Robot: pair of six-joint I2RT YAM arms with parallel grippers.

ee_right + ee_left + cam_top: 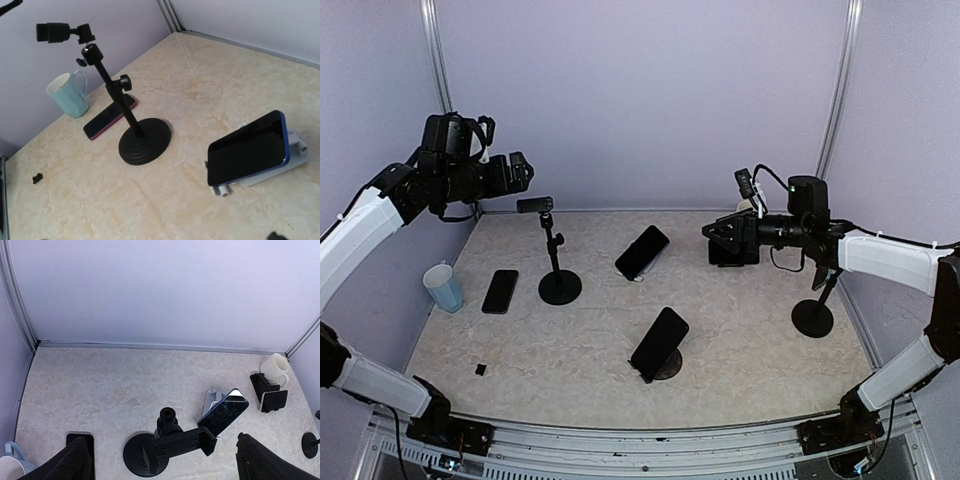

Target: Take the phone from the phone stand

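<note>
**Top view.** The left gripper (523,172) hangs high by the left wall. The right gripper (712,236) hangs over the far right of the table (750,330). At this size I cannot tell how either one's fingers stand. A phone (642,252) leans tilted at the far middle. A second phone (659,343) leans on a round stand (670,366) nearer the front. The right arm covers the top of a third stand (813,318). There is bare table between the two propped phones and to their right.

**Left wrist.** The two fingers (75,462) sit in the bottom corners, spread wide with nothing between them. One finger cuts off the flat phone (80,439). The frame edge crops the blue mug (9,460). The clamp of the pole stand (180,444) reaches to just beside the phone's lower end. The phone rests on a white stand (212,399) that it mostly hides. A black holder (269,392) and a white mug (275,369) stand near the right wall.

**Right wrist.** Only a dark sliver at the bottom edge may be a finger. Nothing is gripped, so the jaws are released. The blue-edged phone lies back on the white stand, which is clear on its near and right sides. The pole stand's base is near on the left. A black scrap (37,177) lies by the table edge.
</note>
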